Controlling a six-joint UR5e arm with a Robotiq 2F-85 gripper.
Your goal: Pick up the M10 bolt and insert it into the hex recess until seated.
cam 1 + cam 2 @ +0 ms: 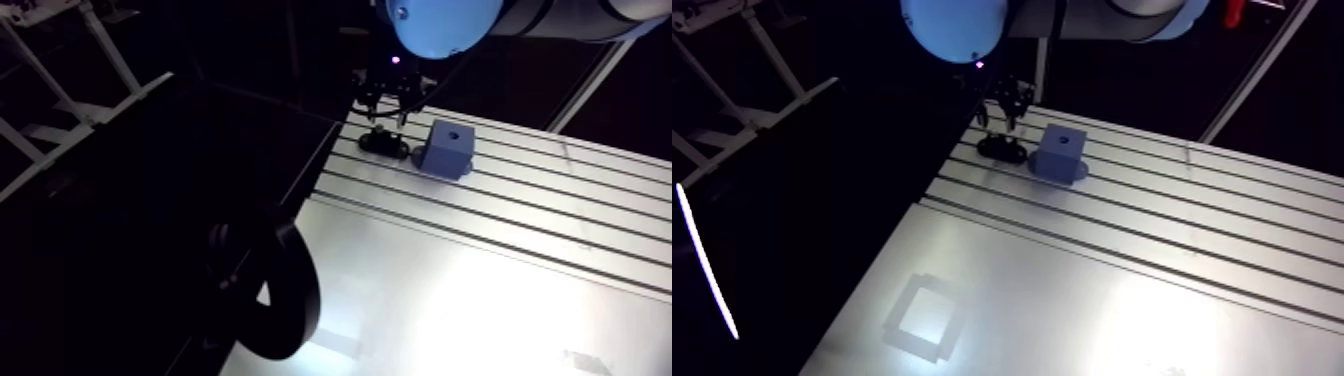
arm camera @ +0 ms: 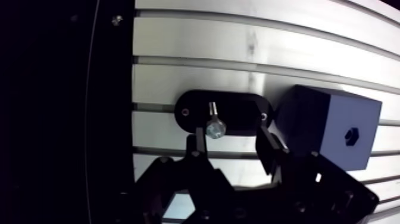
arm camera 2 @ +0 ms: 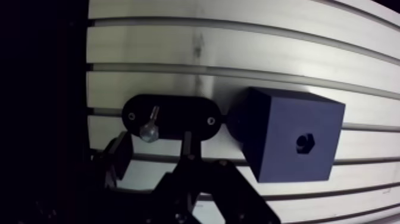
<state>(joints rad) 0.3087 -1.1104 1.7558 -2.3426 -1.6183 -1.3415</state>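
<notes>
The gripper [image 2: 231,145] hangs wide open, holding nothing. The M10 bolt [image 2: 215,122] rests on a black oval plate [image 2: 241,113] just beside the blue block [image 2: 321,128] (its hex recess [image 2: 352,134] shows empty).

Arm view high, oblique; wrist view close above same block [image 2: 326,128]

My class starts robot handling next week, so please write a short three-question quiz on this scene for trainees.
1. True or false: the fingers already grip the bolt.
2. The bolt lies on: A) a tray B) a black oval plate C) a cloth.
3. Fill in: the recess in the blue block is ___-shaped.
Key: 1 false; 2 B; 3 hex.
</notes>
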